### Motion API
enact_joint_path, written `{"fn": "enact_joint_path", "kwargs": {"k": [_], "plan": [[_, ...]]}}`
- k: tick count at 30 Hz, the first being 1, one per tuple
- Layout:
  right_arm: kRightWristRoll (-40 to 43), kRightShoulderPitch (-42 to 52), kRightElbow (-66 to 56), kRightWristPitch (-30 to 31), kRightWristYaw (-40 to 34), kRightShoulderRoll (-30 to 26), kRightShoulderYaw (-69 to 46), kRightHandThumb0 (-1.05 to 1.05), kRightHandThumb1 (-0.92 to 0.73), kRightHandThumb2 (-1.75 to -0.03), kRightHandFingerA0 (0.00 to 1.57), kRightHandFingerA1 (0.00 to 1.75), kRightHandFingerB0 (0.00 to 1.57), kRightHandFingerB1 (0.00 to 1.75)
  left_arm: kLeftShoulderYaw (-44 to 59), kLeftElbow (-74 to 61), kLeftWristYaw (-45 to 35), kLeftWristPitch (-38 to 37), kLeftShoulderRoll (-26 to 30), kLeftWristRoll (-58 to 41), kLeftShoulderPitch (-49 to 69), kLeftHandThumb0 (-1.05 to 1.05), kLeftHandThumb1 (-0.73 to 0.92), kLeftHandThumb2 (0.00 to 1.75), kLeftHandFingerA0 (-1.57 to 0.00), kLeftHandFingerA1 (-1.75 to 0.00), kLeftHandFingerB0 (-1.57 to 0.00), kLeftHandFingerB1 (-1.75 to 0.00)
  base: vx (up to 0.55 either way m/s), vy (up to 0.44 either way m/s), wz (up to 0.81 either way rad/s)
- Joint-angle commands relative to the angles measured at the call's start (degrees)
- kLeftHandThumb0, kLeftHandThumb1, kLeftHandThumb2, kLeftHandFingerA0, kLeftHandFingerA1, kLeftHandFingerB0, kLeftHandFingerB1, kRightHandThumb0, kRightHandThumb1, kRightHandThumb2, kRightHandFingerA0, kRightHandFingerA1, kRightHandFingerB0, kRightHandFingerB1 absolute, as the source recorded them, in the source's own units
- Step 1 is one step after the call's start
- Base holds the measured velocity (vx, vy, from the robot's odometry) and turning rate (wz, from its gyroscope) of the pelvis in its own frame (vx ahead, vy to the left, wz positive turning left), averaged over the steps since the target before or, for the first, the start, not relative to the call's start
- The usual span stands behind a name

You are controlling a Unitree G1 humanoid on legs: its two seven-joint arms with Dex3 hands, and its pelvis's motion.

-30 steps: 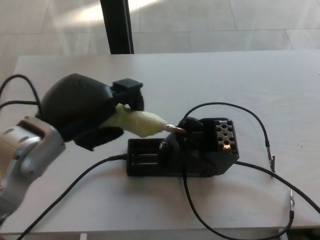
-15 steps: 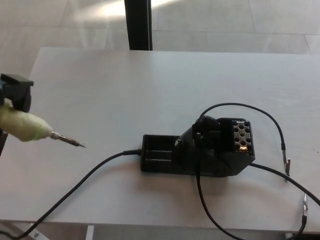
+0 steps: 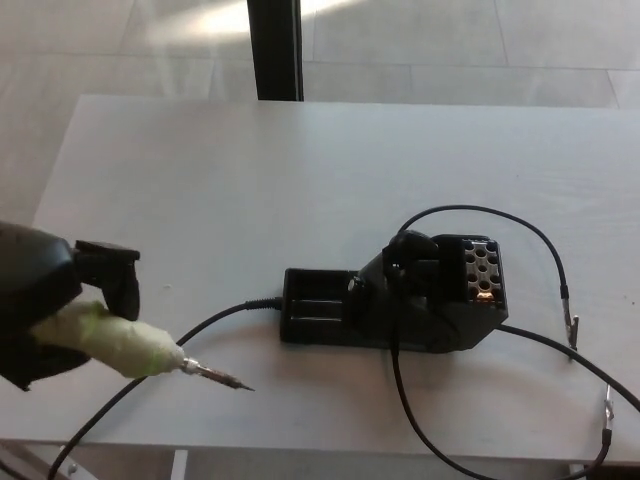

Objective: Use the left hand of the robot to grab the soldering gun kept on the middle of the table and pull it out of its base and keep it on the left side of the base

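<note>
The pale wood-grain tabletop (image 3: 300,170) fills most of the head view, with light floor tiles beyond its far edge and a dark vertical post (image 3: 274,48) standing behind it. Right of centre sits the black plastic soldering base (image 3: 395,308), a low tray section on its left and a raised, perforated holder on its right, now empty. Thin black cables (image 3: 480,215) loop around and away from the base across the right half of the tabletop, and another black cable (image 3: 170,350) runs from the base's left end toward the near edge.

At the lower left, the black left robot hand (image 3: 45,315) is clenched around the soldering gun (image 3: 140,345), a pale yellow-green padded handle with a short metal tip pointing right. The gun is clear of the base, well to its left and close above the near-left part of the tabletop; whether the tip touches the surface is unclear. The right robot hand is out of sight.

The risk, as I judge it, is placement near the front edge: released here, the round handle could roll, or its cable could drag it off. The tip also lies near the black cable and could land on it.
</note>
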Motion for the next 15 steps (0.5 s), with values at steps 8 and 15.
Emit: {"fn": "enact_joint_path", "kwargs": {"k": [8,15], "plan": [[0.28,-0.16,0.34,-0.3,1.22,-1.39,1.17,-1.05,-0.88,-0.77,1.57,1.03,1.14,0.99,-0.54,4.37,3.39,9.09,-11.25,1.75,-2.12,0.02,0.55,1.09,-1.19,-1.45,-0.91,-1.23,0.0,0.0,0.0],[-0.01,0.04,0.0,-0.35,1.09,-1.19,1.87,-1.05,-0.87,-0.78,1.57,1.02,1.15,0.98,-1.09,6.14,3.98,10.04,-11.49,3.18,-1.72,-0.16,0.67,0.64,-0.94,-1.14,-0.51,-0.59,0.0,0.0,0.0]]}}
